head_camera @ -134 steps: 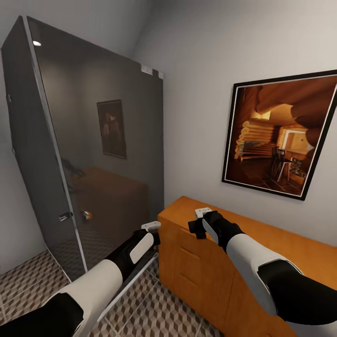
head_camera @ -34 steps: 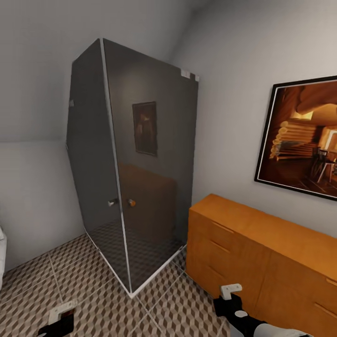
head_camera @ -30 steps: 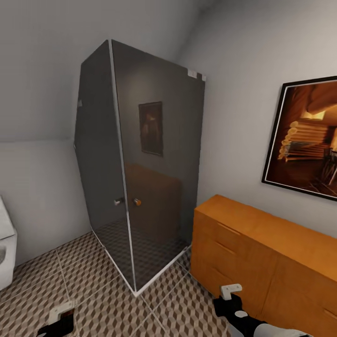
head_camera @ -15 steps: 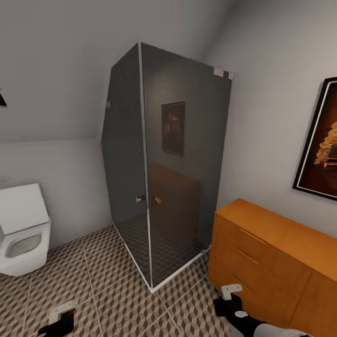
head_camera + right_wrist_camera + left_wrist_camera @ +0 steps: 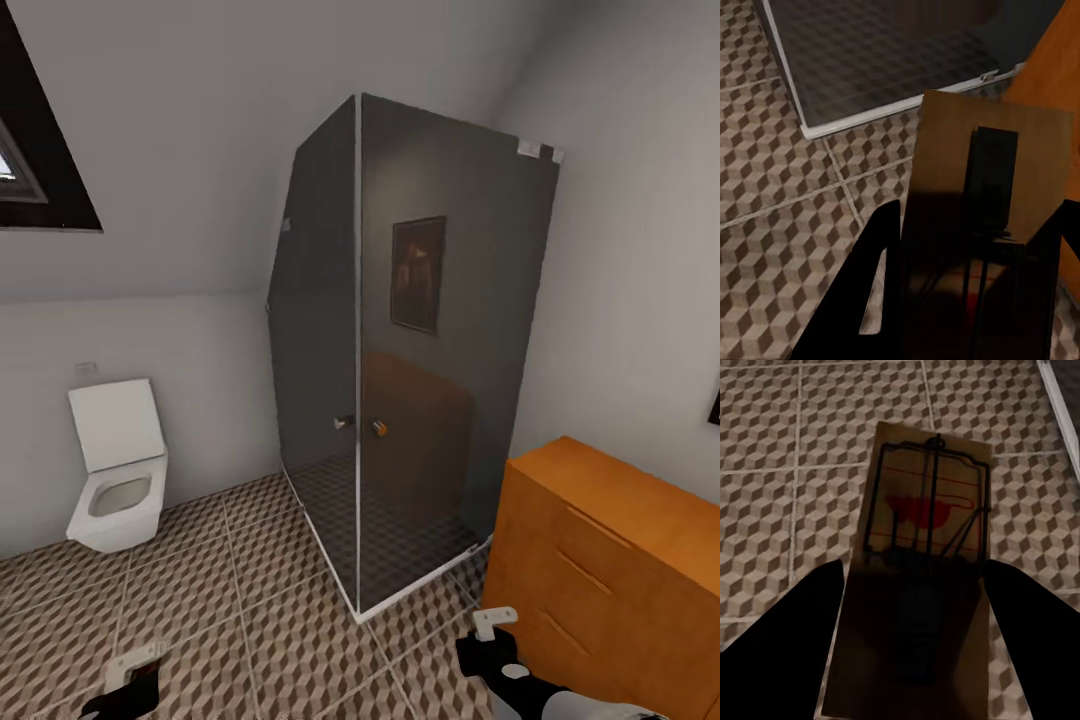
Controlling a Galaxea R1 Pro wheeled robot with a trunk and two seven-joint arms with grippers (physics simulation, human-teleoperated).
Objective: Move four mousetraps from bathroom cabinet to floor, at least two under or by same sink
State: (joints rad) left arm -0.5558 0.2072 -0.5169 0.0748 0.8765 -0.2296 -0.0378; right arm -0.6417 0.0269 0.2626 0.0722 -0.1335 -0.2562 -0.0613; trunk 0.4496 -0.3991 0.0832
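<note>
- Left claw (image 5: 907, 607): closed on a mousetrap (image 5: 926, 532), board flat, wire and red mark up, carried above the floor (image 5: 787, 472).
- Right claw (image 5: 967, 247): gripping a second trap (image 5: 990, 172), held above tiles beside the cabinet (image 5: 610, 560).
- Risk: a trap could slip from either claw while the base turns; likely cause, a hold on one end of the board only.
- Risk: the right arm could clip the cabinet corner just beside it.
- Floor: cube-pattern tiles, pale grout, same surface throughout.
- Room, mid: dark glass shower (image 5: 410, 350) next to the cabinet.
- Room, far: white toilet (image 5: 118, 470) against the wall; window corner (image 5: 40, 150) above. Sink not located.
</note>
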